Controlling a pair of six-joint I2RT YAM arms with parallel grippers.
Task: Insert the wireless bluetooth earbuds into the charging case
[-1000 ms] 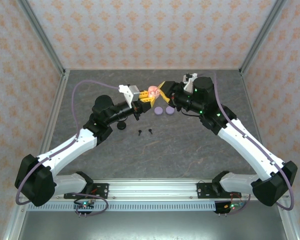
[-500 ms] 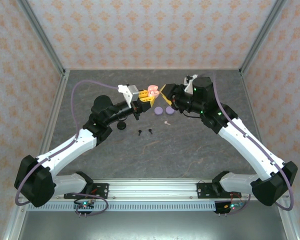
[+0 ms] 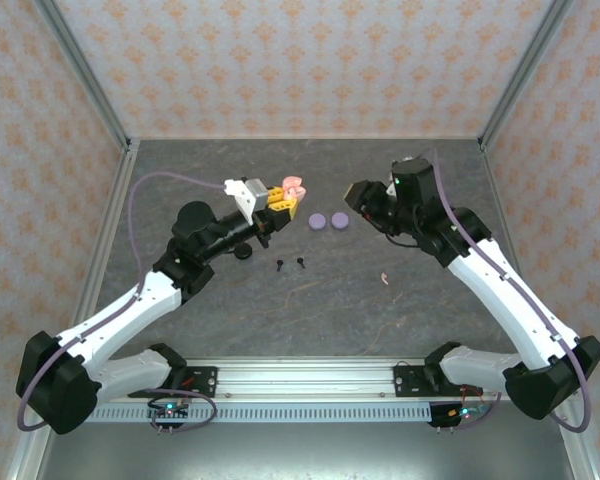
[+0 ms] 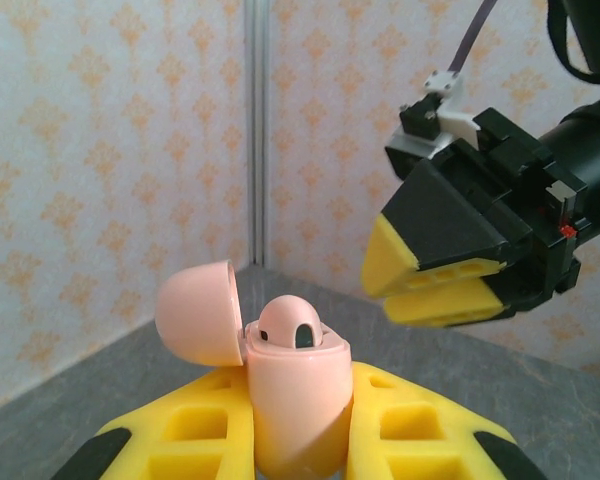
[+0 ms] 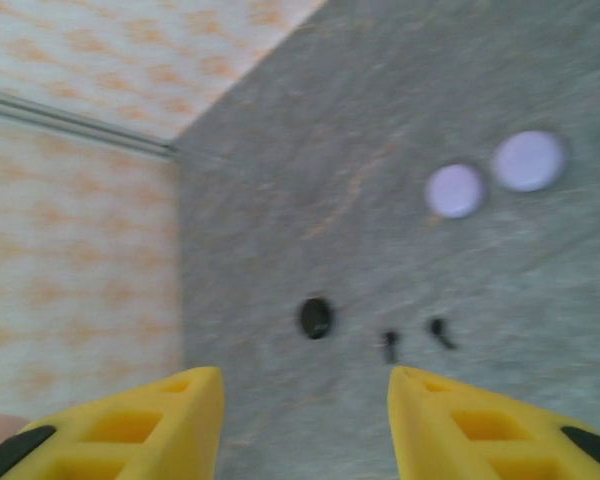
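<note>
Now, pink earbud (image 3: pixel 384 278) lying loose, well apart from right claw (image 3: pixel 354 192).

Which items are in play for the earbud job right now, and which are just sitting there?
In play: pink case, lid open, with a seated bud, held in the left gripper; loose pink earbud on the table; right gripper, open.
Lying about: black round case; two black earbuds; two lilac discs.
</note>
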